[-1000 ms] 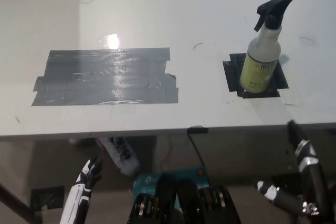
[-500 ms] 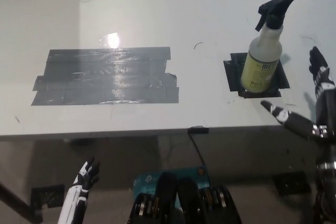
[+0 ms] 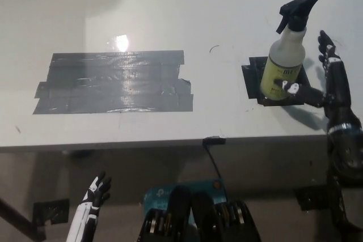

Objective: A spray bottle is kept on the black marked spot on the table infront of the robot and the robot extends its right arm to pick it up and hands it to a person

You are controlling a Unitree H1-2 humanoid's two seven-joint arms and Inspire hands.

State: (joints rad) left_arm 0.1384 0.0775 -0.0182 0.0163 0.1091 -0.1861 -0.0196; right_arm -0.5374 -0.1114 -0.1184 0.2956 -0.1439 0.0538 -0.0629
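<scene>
A spray bottle [image 3: 285, 60] with a pale body, yellow-green label and black trigger head stands upright on a small black taped square [image 3: 252, 81] at the right of the white table [image 3: 170, 21]. My black right hand [image 3: 327, 80] is over the table just right of the bottle, open, with one finger reaching toward the bottle's base and the others spread behind it. It holds nothing. My white left hand [image 3: 93, 195] hangs low at the lower left, below the table's front edge, fingers apart.
A large patch of grey-black tape [image 3: 113, 82] covers the table's left middle. A bright light reflection sits just above it. A cable [image 3: 212, 160] drops from the table's front edge. A dark object shows at the top left corner.
My right hand has moved up and left over the table, from beside the front right edge to right next to the bottle. The bottle and left hand have stayed put.
</scene>
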